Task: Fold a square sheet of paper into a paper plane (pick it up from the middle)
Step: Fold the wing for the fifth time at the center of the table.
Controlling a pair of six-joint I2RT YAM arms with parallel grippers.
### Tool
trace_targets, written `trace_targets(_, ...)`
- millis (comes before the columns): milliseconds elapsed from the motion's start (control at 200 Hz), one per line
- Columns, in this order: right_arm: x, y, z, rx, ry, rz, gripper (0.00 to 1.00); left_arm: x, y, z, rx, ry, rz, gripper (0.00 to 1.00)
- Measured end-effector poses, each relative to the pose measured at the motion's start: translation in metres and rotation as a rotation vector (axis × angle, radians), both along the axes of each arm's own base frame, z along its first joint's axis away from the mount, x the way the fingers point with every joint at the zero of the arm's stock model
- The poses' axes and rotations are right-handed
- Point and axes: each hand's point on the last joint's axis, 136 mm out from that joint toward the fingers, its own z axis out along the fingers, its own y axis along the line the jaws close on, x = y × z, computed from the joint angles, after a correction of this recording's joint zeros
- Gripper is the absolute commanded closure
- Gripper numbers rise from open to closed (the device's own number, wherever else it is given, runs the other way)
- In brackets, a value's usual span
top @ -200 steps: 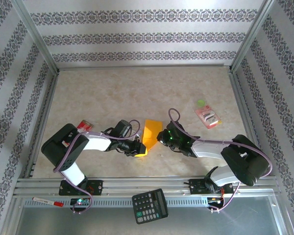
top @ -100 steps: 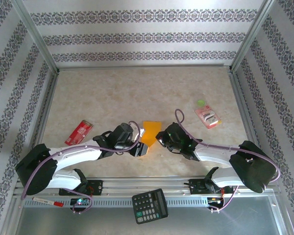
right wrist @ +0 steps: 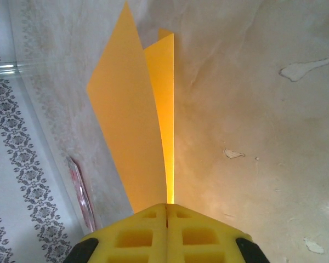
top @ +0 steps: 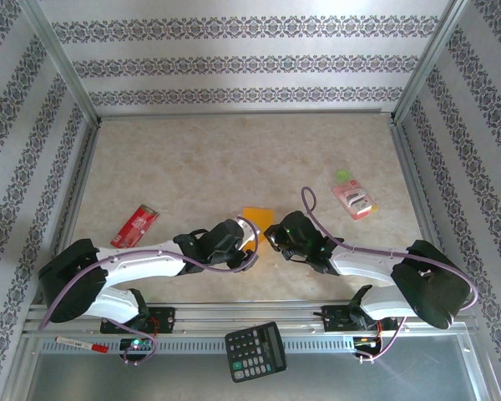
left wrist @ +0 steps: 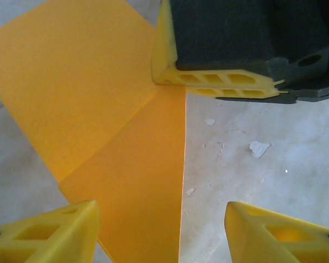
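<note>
Seen from above, the folded sheet of paper (top: 256, 219) sits at the front middle of the desk (top: 234, 159), between the left end effector (top: 247, 245) and the right end effector (top: 271, 235). The left wrist camera shows the left end effector (left wrist: 162, 213) spread wide and holding nothing, poised over the sheet of paper (left wrist: 88, 93), whose edge the right end effector (left wrist: 214, 82) pinches. In the right wrist view, the right end effector (right wrist: 166, 216) is clamped tight on the sheet of paper (right wrist: 131, 120), whose two layers gape apart.

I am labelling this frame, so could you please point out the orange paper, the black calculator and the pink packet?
orange paper (top: 257, 217), top view, its far part.
black calculator (top: 252, 357), top view, its keypad.
pink packet (top: 356, 200), top view, its middle.
</note>
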Motion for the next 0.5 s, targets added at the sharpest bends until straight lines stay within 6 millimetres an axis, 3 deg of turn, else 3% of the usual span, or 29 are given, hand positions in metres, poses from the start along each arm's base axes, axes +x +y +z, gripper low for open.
trace_targets(190,0.003,0.003,0.005,0.03,-0.003,-0.013,1.0,0.004,0.002,-0.01,0.072,-0.041,-0.03,0.38)
trace_targets(500,0.003,0.005,-0.001,0.029,0.01,-0.012,1.0,0.008,0.006,-0.02,0.124,-0.057,-0.031,0.57)
